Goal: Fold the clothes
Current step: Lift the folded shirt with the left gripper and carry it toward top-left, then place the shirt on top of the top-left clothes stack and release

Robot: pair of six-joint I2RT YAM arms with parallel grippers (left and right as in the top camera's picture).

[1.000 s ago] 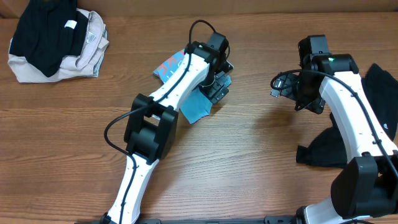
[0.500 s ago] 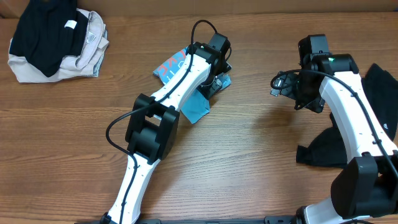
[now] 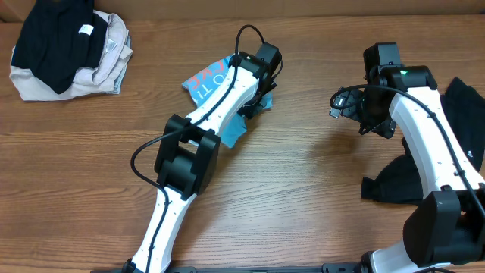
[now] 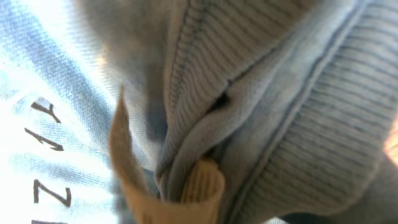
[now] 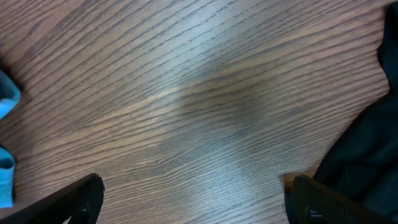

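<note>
The wooden table fills the overhead view, its long grain running side to side. At its back left corner lies a heap: a black garment with a small white tag, too small to read, draped over a crumpled beige garment. A second black garment lies at the right edge, partly behind the right arm.

The light blue T-shirt sits at the back middle of the table, bunched and largely covered by the left arm. White capitals on it look like "OT", with red letters beside them cut off by a fold. The left wrist view shows dark slanted strokes on pale fabric – not legible – and a ribbed knit collar band.

The left gripper has its tan fingers pinched together on a fold of that ribbing.

The right gripper hovers over bare wood, its black fingertips well apart and holding nothing – blue cloth shows at the left edge of its view.
</note>
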